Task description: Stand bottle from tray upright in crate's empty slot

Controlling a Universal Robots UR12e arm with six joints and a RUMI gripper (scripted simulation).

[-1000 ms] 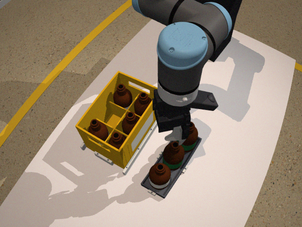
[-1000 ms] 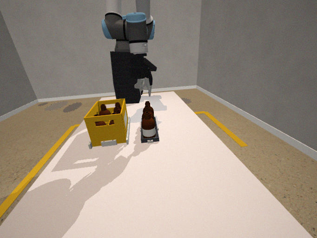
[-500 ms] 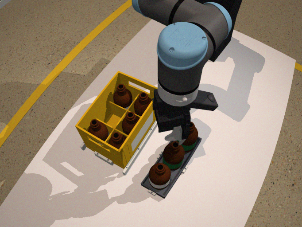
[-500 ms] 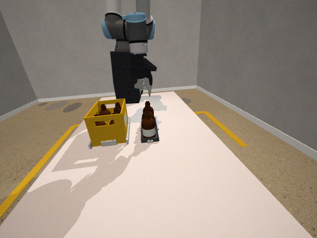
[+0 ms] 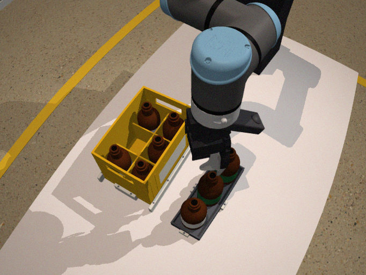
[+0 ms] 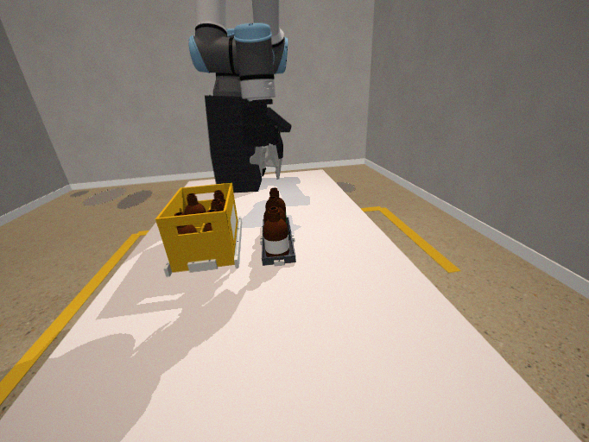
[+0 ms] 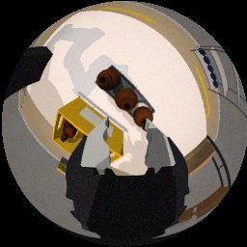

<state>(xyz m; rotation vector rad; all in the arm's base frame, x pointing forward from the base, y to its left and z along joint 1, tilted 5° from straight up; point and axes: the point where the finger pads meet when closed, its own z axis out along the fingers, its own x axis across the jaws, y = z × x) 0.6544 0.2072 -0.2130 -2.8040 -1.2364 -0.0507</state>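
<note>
- the gripper (image 5: 212, 169) (image 6: 269, 171) (image 7: 126, 118) is partly open, its fingers apart with nothing held between them. it points down, above the height of the bottles.
- the dark tray (image 5: 210, 211) (image 6: 271, 261) (image 7: 130, 83) lies flat on the table (image 5: 265, 212) (image 6: 332, 332) (image 7: 169, 87), beside the crate and apart from it.
- three brown bottles stand upright in a row in the tray: a white-banded bottle (image 5: 193, 211) (image 6: 275, 230) (image 7: 143, 116) at one end, a green-banded middle bottle (image 5: 210, 186) (image 7: 126, 98), and a far bottle (image 5: 233, 164) (image 7: 107, 79), also green-banded.
- the yellow crate (image 5: 132, 186) (image 6: 199, 249) (image 7: 116, 140) sits level, holding five brown bottles.
- its empty slot (image 5: 138, 145) is the middle one of the row farther from the tray.

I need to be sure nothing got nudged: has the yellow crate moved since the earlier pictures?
No. The yellow crate sits the same way against the white strip along its side, with no visible shift.
</note>
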